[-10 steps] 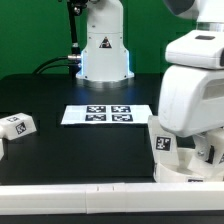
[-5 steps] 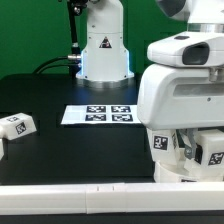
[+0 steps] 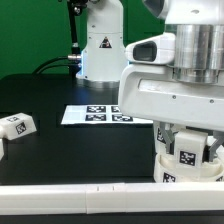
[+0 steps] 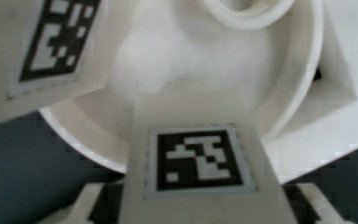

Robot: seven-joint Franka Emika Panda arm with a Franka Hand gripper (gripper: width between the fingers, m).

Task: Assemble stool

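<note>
My gripper (image 4: 202, 206) is shut on a white stool leg (image 4: 201, 160) with a square tag; a finger (image 4: 91, 206) presses each side of it. The leg stands over the round white seat (image 4: 149, 75). A second tagged leg (image 4: 60, 45) stands at the seat's rim. In the exterior view the arm's big white wrist is above the seat (image 3: 160, 160) at the front right; the held leg (image 3: 188, 150) and another tag show under it. A loose tagged leg (image 3: 15, 127) lies far to the exterior view's left.
The marker board (image 3: 92, 114) lies on the black table in the middle. The robot base (image 3: 103, 50) stands behind it. A white rail (image 3: 80, 191) runs along the front edge.
The arm's wrist has swung toward the exterior view's left and now covers part of the marker board. The loose leg on the left has not moved.
</note>
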